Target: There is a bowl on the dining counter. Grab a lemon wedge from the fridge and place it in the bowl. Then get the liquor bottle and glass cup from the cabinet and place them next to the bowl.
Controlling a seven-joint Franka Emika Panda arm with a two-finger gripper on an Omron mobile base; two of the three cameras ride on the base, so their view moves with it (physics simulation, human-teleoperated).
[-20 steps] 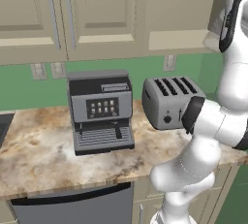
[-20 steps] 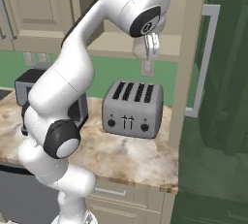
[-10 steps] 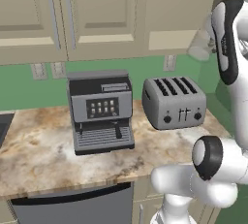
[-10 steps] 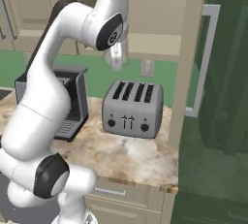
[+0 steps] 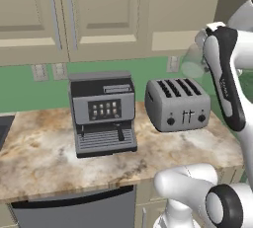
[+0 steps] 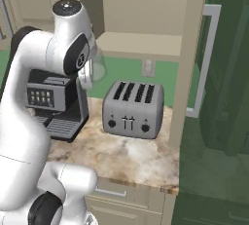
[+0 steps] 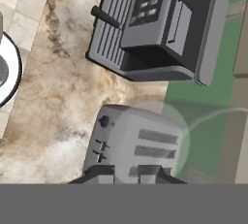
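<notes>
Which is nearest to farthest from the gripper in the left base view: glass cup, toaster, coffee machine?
From the gripper:
1. glass cup, held at the gripper, upper right.
2. toaster, on the counter just below it.
3. coffee machine, farther left on the counter.

Clear glass cup (image 5: 193, 60), grey toaster (image 5: 177, 104), mottled beige-brown counter (image 5: 44, 153), green wall (image 5: 20, 86)

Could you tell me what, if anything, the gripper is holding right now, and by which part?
The gripper holds the clear glass cup in the air above the toaster. The jaws seem to pinch its wall near the rim, though the exact spot is hard to see.
</notes>
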